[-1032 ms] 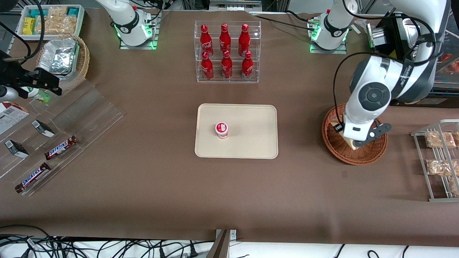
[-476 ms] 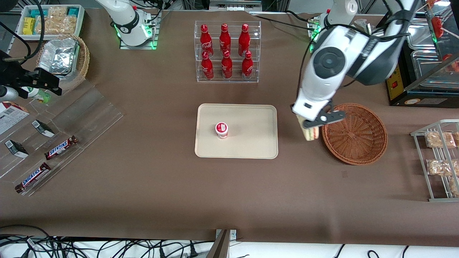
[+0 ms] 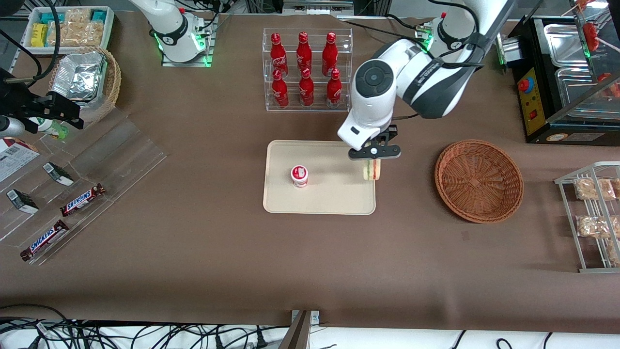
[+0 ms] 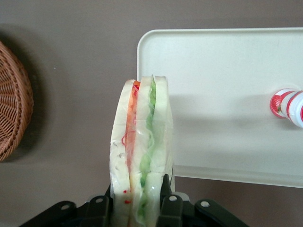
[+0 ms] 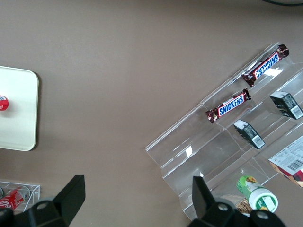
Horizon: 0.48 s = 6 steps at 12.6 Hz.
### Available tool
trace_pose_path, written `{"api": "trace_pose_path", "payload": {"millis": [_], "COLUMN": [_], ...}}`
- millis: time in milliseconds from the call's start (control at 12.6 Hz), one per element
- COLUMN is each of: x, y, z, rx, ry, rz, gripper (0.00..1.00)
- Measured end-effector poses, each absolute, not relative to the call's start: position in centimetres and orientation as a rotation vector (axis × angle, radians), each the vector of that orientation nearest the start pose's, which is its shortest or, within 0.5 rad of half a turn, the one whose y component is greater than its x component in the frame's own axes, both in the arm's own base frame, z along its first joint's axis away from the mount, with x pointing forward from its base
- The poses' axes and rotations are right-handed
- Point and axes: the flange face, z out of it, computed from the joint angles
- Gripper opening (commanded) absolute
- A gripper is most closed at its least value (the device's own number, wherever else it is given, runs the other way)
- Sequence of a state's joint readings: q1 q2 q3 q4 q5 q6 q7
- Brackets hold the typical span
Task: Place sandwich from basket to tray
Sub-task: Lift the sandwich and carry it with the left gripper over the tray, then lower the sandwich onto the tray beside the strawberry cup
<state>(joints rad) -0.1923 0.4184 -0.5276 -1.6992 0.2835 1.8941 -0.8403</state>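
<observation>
While fingers (image 4: pixel 168 208) pinch the layered wedge sandwich (image 4: pixel 141 151) | gripper (image 3: pixel 369 142) above smooth tray (image 3: pixel 339 203) rim | woven basket (image 3: pixel 478 180) apart

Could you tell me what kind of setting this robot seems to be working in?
Probably a mock snack shop on a lab table: racked cola bottles, Snickers bars on a clear stand. The gripper holds the sandwich at the tray's edge.

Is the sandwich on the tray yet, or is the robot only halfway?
More than halfway. The round brown wicker basket is empty. The claw holds the wrapped triangular sandwich upright above the flat cream tray's edge. Left: carry it over the tray, lower, let go.
</observation>
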Motion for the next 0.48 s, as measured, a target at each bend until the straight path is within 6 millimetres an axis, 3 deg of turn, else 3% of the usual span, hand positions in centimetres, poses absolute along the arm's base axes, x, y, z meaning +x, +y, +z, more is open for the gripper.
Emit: {"api": "trace_pose_path", "payload": {"millis": [476], "x": [49.8], "y": [-42.5], "z": [29.0], "rx": [-2.958], "ry": [-0.049], "rz": [-0.009], "gripper": [0.36]}}
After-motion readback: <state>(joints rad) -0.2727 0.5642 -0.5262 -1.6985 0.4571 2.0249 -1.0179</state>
